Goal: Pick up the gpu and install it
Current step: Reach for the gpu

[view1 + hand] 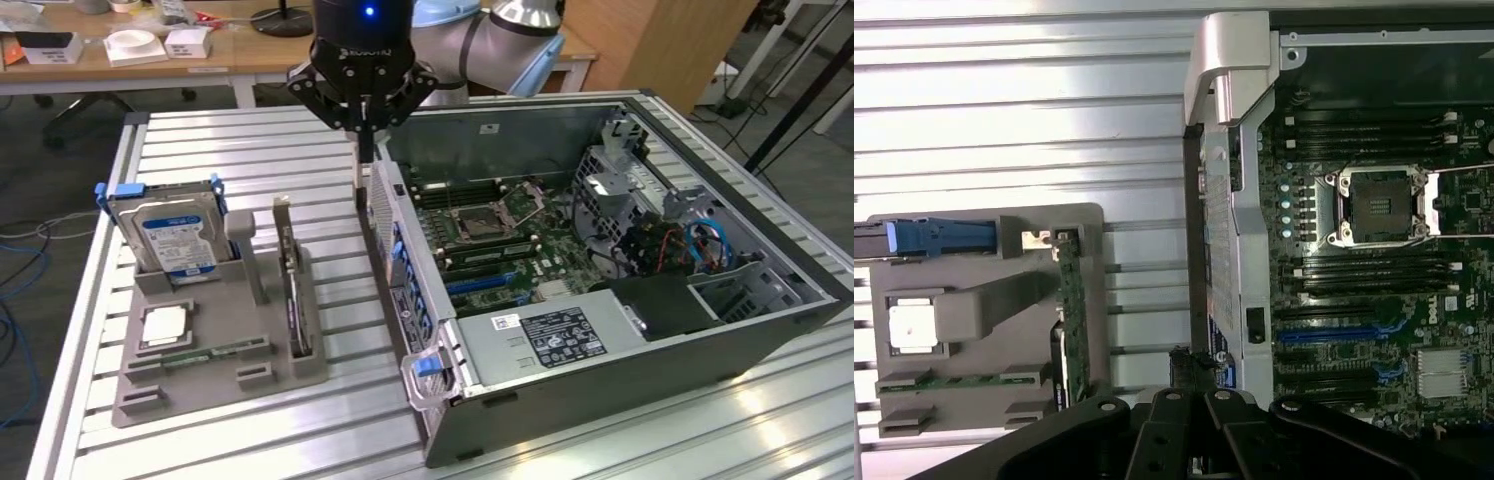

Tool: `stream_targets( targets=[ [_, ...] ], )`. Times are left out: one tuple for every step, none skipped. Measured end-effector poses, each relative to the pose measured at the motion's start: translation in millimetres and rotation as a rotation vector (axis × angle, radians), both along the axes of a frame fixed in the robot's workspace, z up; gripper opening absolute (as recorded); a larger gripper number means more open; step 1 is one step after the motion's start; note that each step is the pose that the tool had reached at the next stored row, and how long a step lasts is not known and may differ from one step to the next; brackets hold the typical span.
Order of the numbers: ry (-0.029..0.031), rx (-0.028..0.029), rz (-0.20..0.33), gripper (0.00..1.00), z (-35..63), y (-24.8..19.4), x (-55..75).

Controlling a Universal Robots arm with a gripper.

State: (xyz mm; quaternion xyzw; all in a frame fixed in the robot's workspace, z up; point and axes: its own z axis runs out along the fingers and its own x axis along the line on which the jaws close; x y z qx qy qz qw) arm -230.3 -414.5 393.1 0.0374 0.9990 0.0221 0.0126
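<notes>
One card waits: your black two-finger gripper [363, 150] hangs empty and pinched closed, and the thin dark-green gpu [294, 300] (on edge in the grey plastic tray [207, 385]) lies at its seven o'clock, long axis twelve-to-six

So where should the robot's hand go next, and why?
Probably sideways toward the exterior view's left, to above the gpu, opening as it goes. The hand is shut and empty, up by the computer case's wall, while the gpu stands on edge in the gray holder, untouched.
</notes>
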Motion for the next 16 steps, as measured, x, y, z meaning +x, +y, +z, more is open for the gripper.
stream_targets(
  targets=[
    [0.0000,0.0000,0.000,0.11,0.0,-0.4,-0.5],
    [0.0000,0.0000,0.000,0.11,0.0,-0.7,-1.1],
    [0.0000,0.0000,0.000,0.11,0.0,-1.0,-1.5],
    [0.0000,0.0000,0.000,0.11,0.0,-1.3,-2.1],
    [0.0000,0.0000,0.000,0.11,0.0,-1.6,-2.7],
    [0.0000,0.0000,0.000,0.11,0.0,-1.9,-3.3],
    [0.0000,0.0000,0.000,0.11,0.0,-2.2,-3.8],
    [0.0000,-0.0001,0.000,0.11,0.0,-2.5,-4.4],
    [0.0000,0.0000,0.000,0.11,0.0,-2.8,-5.0],
    [0.0000,0.0000,0.000,0.11,0.0,-3.0,-5.5],
    [-0.0001,0.0000,0.000,0.11,0.0,-3.3,-6.0],
    [-0.0001,0.0000,0.000,0.11,0.0,-3.7,-6.4],
    [0.0000,0.0000,0.000,0.11,0.0,-4.0,-6.8],
    [0.0000,0.0000,0.000,0.11,0.0,-4.2,-7.3],
    [0.0000,0.0000,0.000,0.11,0.0,-4.6,-8.0],
    [0.0000,0.0000,0.000,0.11,0.0,-4.9,-8.6]
  ],
)
